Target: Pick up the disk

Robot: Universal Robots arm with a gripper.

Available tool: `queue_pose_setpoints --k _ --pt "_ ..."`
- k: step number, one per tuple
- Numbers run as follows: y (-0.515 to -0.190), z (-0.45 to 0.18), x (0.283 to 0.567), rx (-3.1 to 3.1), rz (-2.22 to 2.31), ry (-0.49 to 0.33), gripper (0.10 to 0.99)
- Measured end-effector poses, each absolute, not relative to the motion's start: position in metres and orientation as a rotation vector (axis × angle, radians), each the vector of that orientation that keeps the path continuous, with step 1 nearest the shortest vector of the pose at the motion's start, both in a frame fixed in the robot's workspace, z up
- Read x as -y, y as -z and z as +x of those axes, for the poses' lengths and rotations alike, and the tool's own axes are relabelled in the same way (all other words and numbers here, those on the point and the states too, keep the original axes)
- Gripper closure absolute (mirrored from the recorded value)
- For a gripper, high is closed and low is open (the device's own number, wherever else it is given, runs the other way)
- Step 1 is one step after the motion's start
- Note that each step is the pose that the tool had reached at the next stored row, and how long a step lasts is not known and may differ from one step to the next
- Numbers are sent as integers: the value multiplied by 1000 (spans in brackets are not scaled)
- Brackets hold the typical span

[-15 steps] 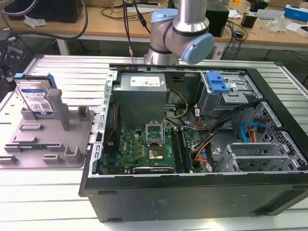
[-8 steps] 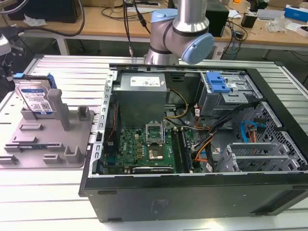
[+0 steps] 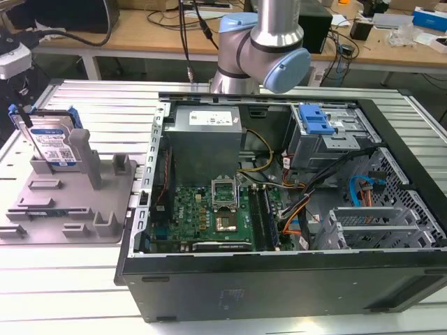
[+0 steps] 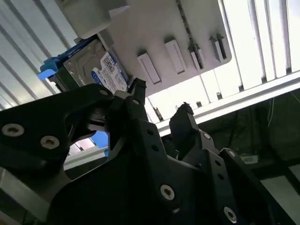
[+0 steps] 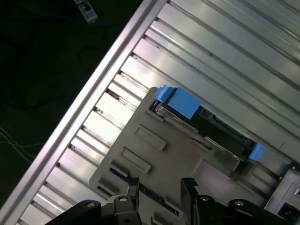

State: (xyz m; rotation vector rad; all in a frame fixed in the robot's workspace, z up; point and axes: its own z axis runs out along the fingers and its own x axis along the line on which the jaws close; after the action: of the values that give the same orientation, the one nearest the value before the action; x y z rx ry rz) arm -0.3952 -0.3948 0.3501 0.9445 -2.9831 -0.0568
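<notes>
- Now the hand (image 4: 159,101) is empty and moderately wide, facing the plate (image 3: 70,209).
- The disk (image 3: 52,143) stands on edge on that plate, at the exterior view's left of the surface (image 3: 91,105).
- It lies ahead of the hand, well apart, with its long edge crosswise.

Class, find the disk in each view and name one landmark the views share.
Exterior view: the disk stands on edge at the exterior view's left.
Second wrist view: the disk shows its label face.
First wrist view: the disk is seen edge-on, blue rails at both ends.
Shared landmark: the grey fixture plate holding it.
</notes>
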Motion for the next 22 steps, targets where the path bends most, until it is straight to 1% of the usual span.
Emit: queue_pose_setpoints --k 8,22 --pt "-350 -395 395 2859 1263 54 604" --pt "-349 -395 395 2649 1649 50 604"
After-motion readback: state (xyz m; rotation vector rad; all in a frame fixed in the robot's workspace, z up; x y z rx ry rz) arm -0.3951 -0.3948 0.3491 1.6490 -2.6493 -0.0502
